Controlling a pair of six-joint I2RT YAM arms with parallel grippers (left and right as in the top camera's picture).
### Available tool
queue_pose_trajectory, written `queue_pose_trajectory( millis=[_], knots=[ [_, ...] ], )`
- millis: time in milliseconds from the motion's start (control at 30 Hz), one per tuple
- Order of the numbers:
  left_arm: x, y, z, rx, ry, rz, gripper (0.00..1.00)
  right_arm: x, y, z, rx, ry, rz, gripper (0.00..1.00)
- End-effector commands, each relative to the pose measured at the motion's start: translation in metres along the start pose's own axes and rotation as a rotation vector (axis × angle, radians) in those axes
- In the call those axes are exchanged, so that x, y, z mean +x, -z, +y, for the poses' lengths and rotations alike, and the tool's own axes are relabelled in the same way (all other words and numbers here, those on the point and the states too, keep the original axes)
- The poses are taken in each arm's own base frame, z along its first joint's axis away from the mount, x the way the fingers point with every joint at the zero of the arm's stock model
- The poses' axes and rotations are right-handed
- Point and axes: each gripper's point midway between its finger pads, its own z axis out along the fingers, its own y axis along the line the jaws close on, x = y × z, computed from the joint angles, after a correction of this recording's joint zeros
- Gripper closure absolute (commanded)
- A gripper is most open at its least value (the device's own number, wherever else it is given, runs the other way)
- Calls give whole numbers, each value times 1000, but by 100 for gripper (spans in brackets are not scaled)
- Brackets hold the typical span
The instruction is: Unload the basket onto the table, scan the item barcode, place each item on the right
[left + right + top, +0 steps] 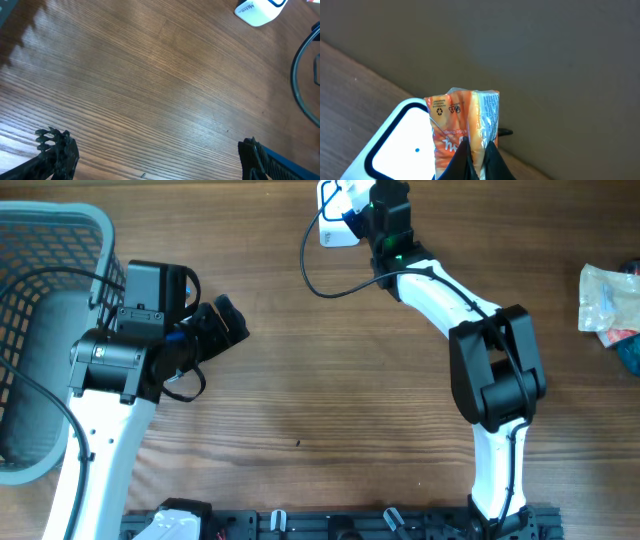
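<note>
Orange packet [463, 122] pinched at its 6 o'clock edge by right gripper [476, 156], fingers closed on it; location: table 12 o'clock, just beside scanner [395, 150] window
Left gripper [152, 150] spread wide, empty
Risk: thin edge grip, packet may twist or slip; crinkled film may block barcode read
Markings: recycling symbols visible; white lettering partly hidden, unreadable

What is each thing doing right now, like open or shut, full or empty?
left gripper, wide open, holding nothing.
right gripper, shut on the orange packet.
orange packet, pinched at one end, next to the scanner.
scanner, resting on the table.
basket, upright, nothing seen inside.
plastic bag, lying on the table, untouched.
</note>
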Motion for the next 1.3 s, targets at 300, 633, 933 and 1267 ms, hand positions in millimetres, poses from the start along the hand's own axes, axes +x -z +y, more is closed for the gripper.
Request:
queue_pose_trajectory(
  millis=[300, 633, 933, 1267],
  knots=[
    [-3, 4, -1, 6, -13, -15, 0, 181, 160, -318, 653, -978, 473, 95],
    [-3, 4, -1, 6, -13, -15, 0, 373, 283, -397, 875, -1207, 719, 64],
    [-3, 4, -1, 6, -13, -15, 0, 237, 289, -439, 699, -1129, 370, 0],
    [-3, 4, -1, 6, -13, -15, 0, 16, 367, -284, 10, -1331, 208, 0]
  ],
)
